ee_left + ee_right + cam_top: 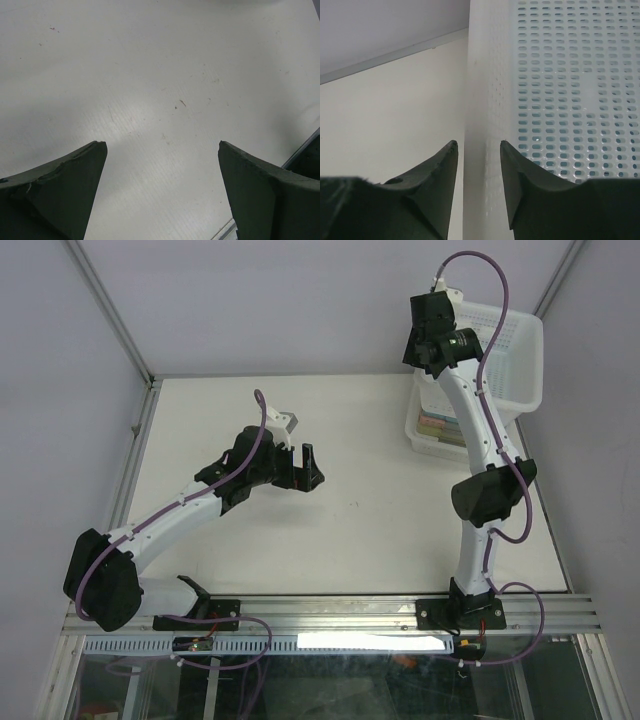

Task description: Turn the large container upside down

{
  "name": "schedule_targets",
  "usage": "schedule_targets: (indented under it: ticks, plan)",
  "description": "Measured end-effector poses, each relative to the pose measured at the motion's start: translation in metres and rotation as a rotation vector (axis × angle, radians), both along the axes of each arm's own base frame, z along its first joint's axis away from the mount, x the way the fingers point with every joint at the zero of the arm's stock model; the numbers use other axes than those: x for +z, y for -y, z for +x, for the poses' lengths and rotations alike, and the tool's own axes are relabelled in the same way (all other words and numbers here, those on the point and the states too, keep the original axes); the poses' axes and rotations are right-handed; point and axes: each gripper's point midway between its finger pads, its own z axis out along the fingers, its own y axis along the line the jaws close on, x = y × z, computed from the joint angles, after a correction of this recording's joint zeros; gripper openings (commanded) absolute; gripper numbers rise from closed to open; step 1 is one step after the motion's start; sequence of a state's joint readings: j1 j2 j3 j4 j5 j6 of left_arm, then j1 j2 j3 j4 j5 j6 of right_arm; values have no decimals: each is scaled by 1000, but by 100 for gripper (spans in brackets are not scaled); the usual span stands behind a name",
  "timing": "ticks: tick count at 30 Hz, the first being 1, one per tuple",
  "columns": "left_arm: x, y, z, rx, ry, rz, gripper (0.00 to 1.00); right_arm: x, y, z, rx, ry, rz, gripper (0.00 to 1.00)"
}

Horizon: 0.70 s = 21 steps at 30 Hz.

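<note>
Straddling the side wall of the large container (560, 100), which sits tilted at the far right corner of the table (350, 450), the right gripper (479, 144) is partly open, probably for leverage to flip it, while the left gripper (163, 143) hangs wide open and empty.

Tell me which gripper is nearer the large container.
Right. The right gripper has the wall of the large container between its fingers at the far right of the table. The left gripper hangs open over bare table, well to the container's left.
</note>
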State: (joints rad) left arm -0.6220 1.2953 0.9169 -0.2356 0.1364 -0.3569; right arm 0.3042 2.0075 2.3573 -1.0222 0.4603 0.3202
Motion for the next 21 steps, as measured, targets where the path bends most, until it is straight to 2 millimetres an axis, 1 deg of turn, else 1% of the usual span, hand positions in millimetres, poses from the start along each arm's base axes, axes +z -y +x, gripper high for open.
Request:
schedule_targets:
  ticks: [12, 14, 19, 21]
  plan:
    - [0, 0, 0, -2, 0, 0, 99, 7, 1, -4, -1, 16, 7, 41]
    - [0, 0, 0, -3, -1, -1, 99, 8, 1, -4, -1, 19, 8, 38]
    - [0, 0, -1, -4, -1, -1, 99, 9, 1, -3, -3, 32, 12, 22]
    - [0, 0, -1, -4, -1, -1, 99, 9, -1, -3, 0, 34, 11, 17]
